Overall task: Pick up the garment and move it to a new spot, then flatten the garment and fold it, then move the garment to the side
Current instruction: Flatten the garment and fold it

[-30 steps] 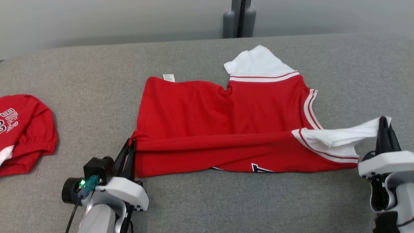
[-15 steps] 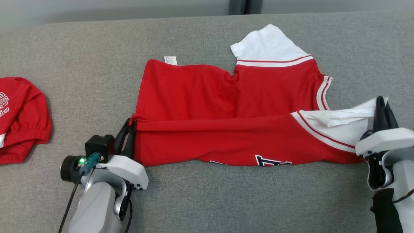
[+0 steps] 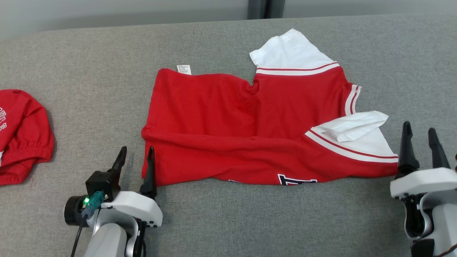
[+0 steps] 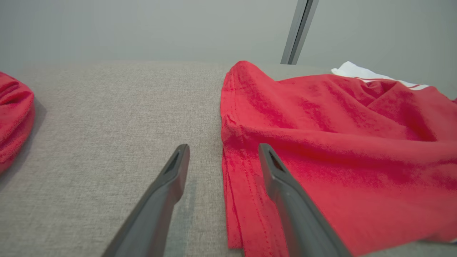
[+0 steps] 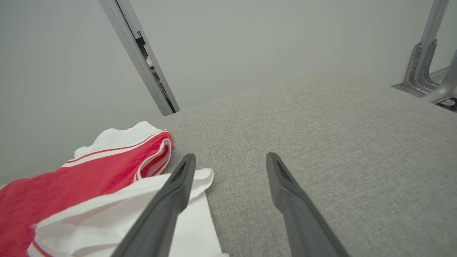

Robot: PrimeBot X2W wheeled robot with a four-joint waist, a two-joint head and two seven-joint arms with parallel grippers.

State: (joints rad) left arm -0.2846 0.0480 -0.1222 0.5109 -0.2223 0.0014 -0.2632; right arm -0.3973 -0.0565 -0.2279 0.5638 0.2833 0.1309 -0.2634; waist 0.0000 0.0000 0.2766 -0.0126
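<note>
The garment (image 3: 250, 121) is a red jersey with white sleeves and striped trim, lying on the grey table with its near long edge folded over toward the middle. My left gripper (image 3: 135, 154) stands open at the garment's near left corner (image 4: 242, 142), one finger over the cloth edge, holding nothing. My right gripper (image 3: 418, 130) is open just right of the near white sleeve (image 5: 142, 203), which lies crumpled and free on the table.
A second red garment (image 3: 18, 135) with white lettering lies bunched at the table's far left (image 4: 14, 110). A grey wall and metal posts (image 5: 142, 60) stand behind the grey padded table (image 3: 250, 221). Bare cloth surface lies right of the jersey (image 5: 321, 128).
Both grippers have opened and let go of the garment. The white sleeve dropped from the right gripper onto the table, and the left corner settled.
</note>
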